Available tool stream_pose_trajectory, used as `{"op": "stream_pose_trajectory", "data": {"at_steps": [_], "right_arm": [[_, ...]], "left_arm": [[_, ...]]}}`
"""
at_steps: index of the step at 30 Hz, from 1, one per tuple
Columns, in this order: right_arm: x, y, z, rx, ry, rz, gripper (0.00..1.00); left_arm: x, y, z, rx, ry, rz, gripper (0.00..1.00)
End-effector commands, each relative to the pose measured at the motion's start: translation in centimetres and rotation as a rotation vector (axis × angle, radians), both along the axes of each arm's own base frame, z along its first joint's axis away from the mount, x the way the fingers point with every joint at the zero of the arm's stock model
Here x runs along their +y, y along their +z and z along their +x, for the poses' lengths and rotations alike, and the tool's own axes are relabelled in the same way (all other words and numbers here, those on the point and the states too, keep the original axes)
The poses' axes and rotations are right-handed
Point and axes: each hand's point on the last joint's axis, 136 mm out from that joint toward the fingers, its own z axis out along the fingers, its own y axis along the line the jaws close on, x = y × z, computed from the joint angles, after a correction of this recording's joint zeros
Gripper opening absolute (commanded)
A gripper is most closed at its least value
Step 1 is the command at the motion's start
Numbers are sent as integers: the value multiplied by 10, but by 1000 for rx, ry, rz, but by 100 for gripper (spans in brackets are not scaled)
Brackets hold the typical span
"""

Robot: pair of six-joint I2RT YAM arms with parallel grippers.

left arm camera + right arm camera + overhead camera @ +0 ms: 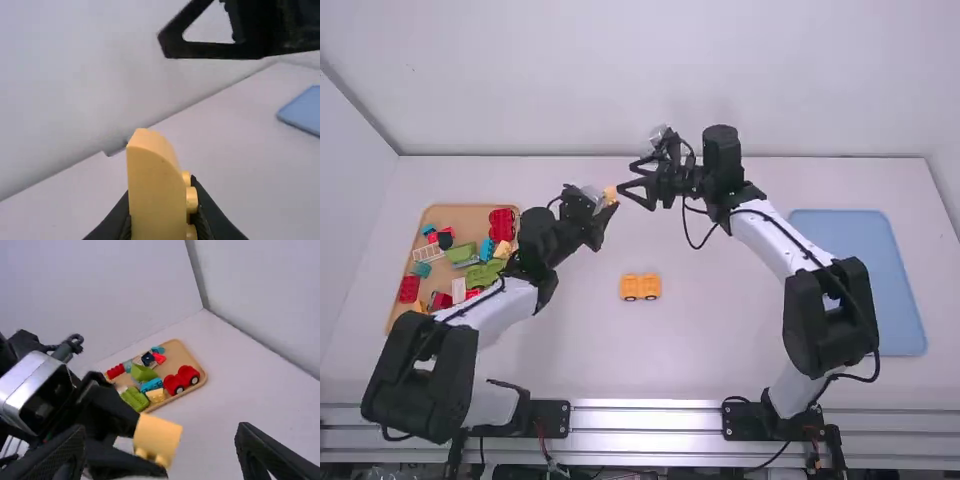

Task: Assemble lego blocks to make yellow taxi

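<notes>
The left jaws [608, 197] are clamped on a small yellow block [152, 185], one finger on either side. The block sticks out well past the fingertips — its curved corner outermost, its round studs facing sideways.

The right jaws [628, 178] stand wide apart with nothing between them, near the block but not touching it. In the right wrist view the block lies farther off, lined up with the gap between the fingers.

On the counter [720, 350], nearer the arm bases than both pairs of jaws, sits a yellow wheeled base [640, 287], apart from the held block.

Well off on the left, a tan tray [448, 214] carries loose pieces: a red wheeled piece [187, 376], green blocks [142, 372], a blue block [151, 385] and another yellow block [156, 395], which lies close to the tray's edge. On the far right — beside the right arm — lies a flat blue tray [860, 270].
</notes>
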Motion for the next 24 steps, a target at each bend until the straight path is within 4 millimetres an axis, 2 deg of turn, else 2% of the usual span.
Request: {"op": "stream_pose_trajectory", "data": {"at_steps": [1, 2, 7, 11, 13, 17, 18, 22, 23, 24], "right_arm": [[5, -20, -4, 97, -20, 10, 82], [7, -24, -2, 103, -53, 10, 83], [12, -31, -2, 115, -79, -1, 83], [14, -34, -2, 123, -95, -12, 77], [12, -36, 3, 123, -125, -20, 70], [13, -38, 4, 146, -143, -18, 59], [12, -38, 4, 147, -145, -18, 59], [12, -38, 4, 148, -143, -17, 42], [14, -38, 3, 147, -138, -17, 34], [16, -38, 2, 147, -135, -18, 19]], "left_arm": [[-17, 14, 6, -4, -43, -46, 13], [-23, 15, 6, 8, -53, -64, 8], [-34, 23, 9, 0, -58, -79, 4], [-38, 27, 9, -11, -49, -81, 4], [-41, 28, 9, -6, -50, -96, 4], [-35, 28, 13, -5, -5, -98, 4], [-34, 28, 14, -5, -1, -98, 4], [-35, 29, 14, -10, -3, -99, 8], [-35, 30, 13, -12, -4, -99, 9], [-36, 30, 13, -11, -5, -99, 11]]}}
